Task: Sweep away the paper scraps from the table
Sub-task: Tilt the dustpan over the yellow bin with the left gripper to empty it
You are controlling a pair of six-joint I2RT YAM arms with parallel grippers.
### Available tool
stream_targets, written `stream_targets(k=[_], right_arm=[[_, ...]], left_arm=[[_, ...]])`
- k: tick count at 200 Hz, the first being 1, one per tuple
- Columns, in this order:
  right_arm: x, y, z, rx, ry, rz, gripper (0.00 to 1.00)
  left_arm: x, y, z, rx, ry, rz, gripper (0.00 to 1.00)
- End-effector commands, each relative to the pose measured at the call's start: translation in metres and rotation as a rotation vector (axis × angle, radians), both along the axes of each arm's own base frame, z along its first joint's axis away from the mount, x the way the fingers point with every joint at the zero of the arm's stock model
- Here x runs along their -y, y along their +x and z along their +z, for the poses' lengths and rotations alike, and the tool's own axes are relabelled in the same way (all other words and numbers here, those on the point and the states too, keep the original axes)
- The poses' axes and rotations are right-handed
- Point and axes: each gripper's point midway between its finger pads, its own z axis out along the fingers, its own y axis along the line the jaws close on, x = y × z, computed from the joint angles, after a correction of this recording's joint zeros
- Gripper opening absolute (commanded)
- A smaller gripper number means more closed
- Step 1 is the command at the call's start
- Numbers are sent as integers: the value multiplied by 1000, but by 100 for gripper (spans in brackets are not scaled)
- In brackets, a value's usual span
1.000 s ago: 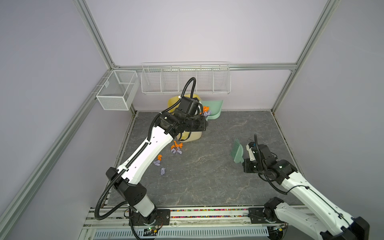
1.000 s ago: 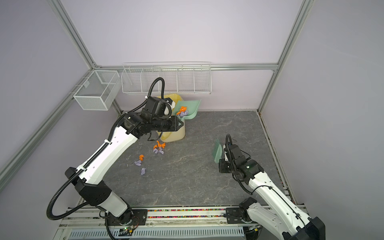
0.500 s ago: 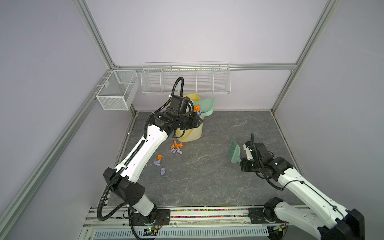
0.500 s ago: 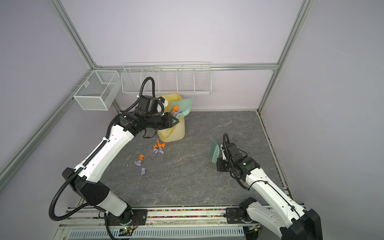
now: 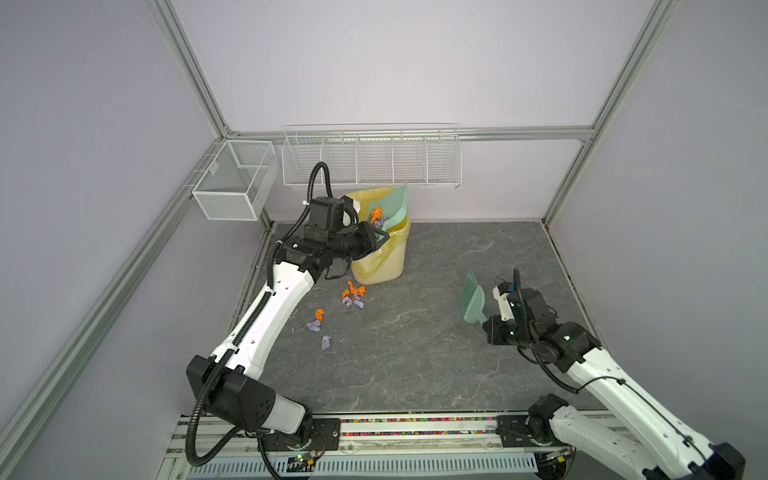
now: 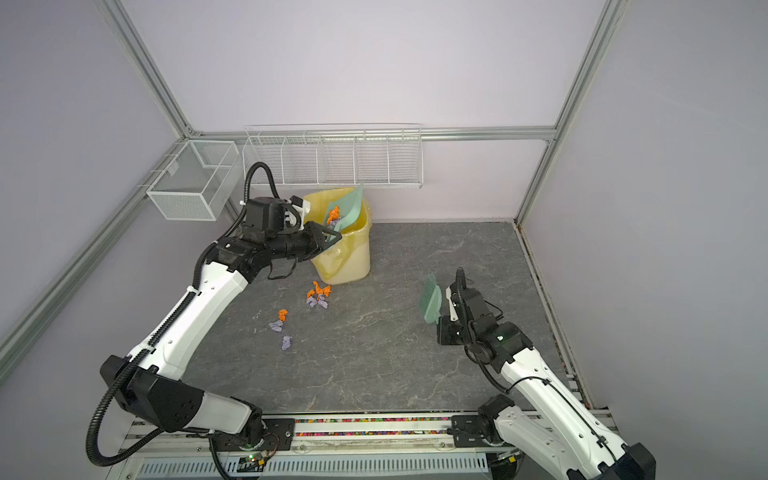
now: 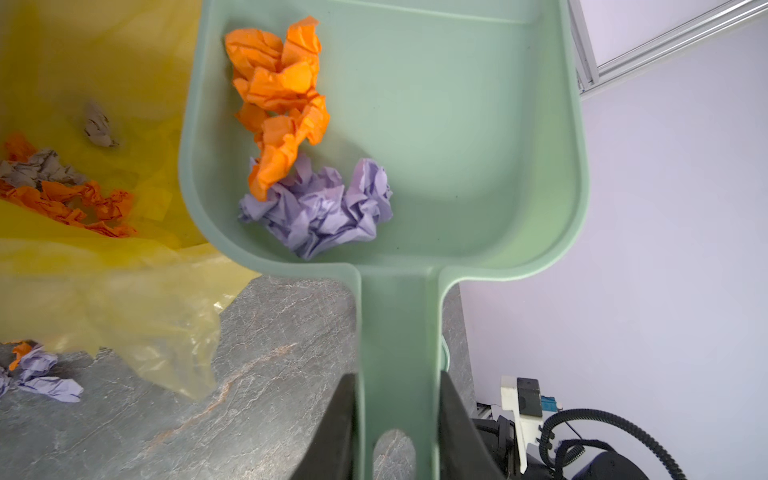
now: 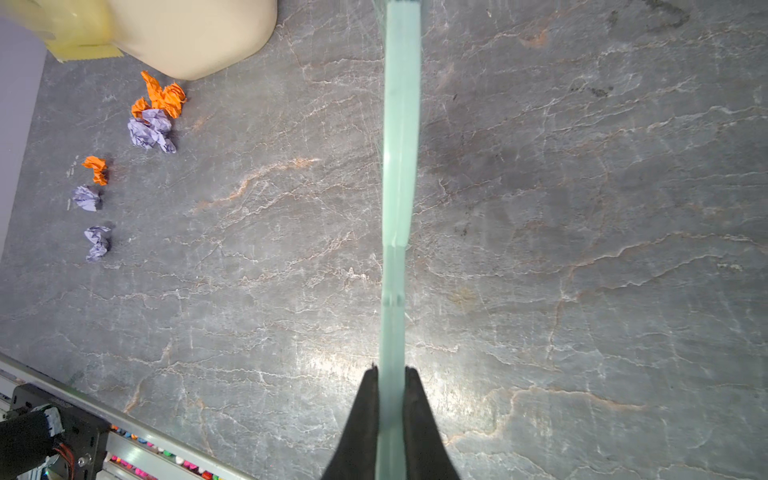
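The left gripper [image 7: 397,384] is clenched on the flat handle of the mint-green dustpan [image 7: 457,145], with one black finger [image 7: 332,432] pressed to each side of it. In both top views the pan is held up over the rim of the yellow-lined bin [image 5: 380,262], tilted with its open lip highest. The bin stands at about 11 o'clock on the table [image 5: 436,357], close to the back wall. Some of the paper scraps [image 5: 353,296] ride in the pan: an orange wad [image 7: 282,95] touches a lilac wad [image 7: 322,208], and both lie toward one side, the lilac one nearer the handle end. More crumpled pieces [image 7: 62,191], orange and greyish, lie inside the bin's liner. The others lie on the table at about 10 o'clock from its centre. A tight orange and lilac cluster sits just in front of the bin. At 7 o'clock from that cluster an orange piece [image 5: 319,313] lies just beside a lilac one [image 5: 313,326], and a lone lilac wad [image 5: 326,343] lies nearest the front edge. The right gripper [image 8: 392,370] is pinched tight on the thin handle of the green brush [image 5: 469,299] at about 3 o'clock, well apart from the scraps. The bristle end points toward 11 o'clock, and whether it touches the table cannot be told.
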Motion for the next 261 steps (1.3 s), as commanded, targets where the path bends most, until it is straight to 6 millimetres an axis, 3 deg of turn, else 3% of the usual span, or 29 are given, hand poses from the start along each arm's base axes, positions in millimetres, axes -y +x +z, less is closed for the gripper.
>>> stream_targets(k=[1, 59, 119, 189, 232, 261], right_arm=[[6, -7, -5, -20, -7, -20, 7], [12, -10, -5, -16, -18, -44, 7], [27, -11, 14, 81, -8, -105, 7], [30, -13, 10, 61, -18, -119, 7], [30, -15, 10, 58, -10, -122, 7], [32, -15, 14, 77, -1, -137, 7]], left_arm=[[2, 4, 15, 10, -151, -31, 0], [-6, 9, 13, -21, -258, -26, 0], [-11, 12, 13, -45, -339, -11, 0], [-16, 19, 16, -121, -616, 12, 0], [-22, 20, 34, -121, -742, 11, 0], [-26, 22, 32, -170, -768, 33, 0]])
